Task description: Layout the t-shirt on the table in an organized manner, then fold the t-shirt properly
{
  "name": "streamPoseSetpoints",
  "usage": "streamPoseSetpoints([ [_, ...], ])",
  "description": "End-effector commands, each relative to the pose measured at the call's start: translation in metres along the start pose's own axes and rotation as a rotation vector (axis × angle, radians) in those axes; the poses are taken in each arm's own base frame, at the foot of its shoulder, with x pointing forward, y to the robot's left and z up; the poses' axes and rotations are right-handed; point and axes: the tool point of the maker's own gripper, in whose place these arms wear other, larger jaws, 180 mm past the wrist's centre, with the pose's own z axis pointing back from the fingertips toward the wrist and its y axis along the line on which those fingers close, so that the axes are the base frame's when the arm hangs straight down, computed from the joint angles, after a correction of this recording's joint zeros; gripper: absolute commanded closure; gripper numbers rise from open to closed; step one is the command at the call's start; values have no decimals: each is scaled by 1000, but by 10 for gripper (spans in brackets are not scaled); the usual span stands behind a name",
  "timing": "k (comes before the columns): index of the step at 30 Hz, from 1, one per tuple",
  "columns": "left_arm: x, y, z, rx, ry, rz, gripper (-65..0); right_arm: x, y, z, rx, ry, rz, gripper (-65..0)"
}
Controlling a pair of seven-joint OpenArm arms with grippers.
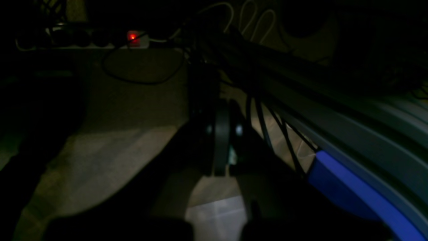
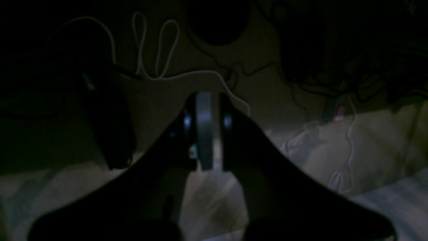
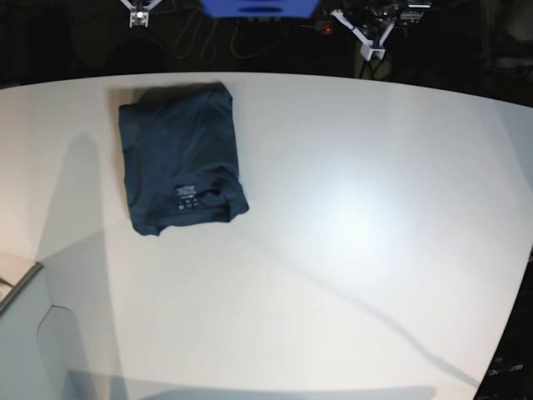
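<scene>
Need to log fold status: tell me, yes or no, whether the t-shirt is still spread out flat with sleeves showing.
No, the t-shirt lies folded into a compact rectangle on the table.

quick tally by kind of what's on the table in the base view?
Dark navy t-shirt, folded into a compact rectangle: 1
Pale grey corner piece at the near left edge of the white table: 1
Total: 2

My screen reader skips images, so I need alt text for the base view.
A folded dark navy t-shirt lies on the far left of a large white table, its pale neck label showing. Neither gripper is over the table.
</scene>
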Motion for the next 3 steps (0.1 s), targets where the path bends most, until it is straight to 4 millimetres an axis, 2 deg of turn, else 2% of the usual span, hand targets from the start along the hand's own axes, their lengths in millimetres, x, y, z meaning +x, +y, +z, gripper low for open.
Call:
streamPoseSetpoints([
  [1,2,0,1,-8,-5,-3,0,-3,-7,1,-19,-2,10,-30],
  [3,2,0,1,-8,-7,-3,0,-1,-2,1,-13,-4,5,-30],
])
